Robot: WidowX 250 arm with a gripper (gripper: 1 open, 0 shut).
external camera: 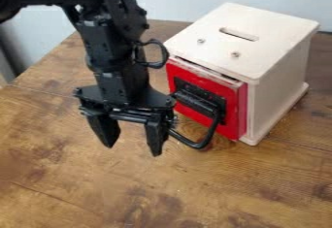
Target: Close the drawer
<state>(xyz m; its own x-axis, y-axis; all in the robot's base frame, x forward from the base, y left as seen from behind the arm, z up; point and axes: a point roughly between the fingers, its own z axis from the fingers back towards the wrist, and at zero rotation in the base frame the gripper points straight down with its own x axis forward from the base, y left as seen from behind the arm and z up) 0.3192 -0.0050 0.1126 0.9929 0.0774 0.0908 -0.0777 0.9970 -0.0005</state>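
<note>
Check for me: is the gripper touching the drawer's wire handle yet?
Cannot tell. In the camera view the gripper overlaps the handle of the drawer, hiding any gap.

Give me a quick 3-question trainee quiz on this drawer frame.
1. True or false: the gripper is clamped on the wire handle.
2. The red drawer is: A) flush with the box B) sticking out of the box C) lying on the table.
3. What marks the top of the cream box?

Key: 1. False; the fingers are spread, beside the handle. 2. B. 3. A slot.
</note>
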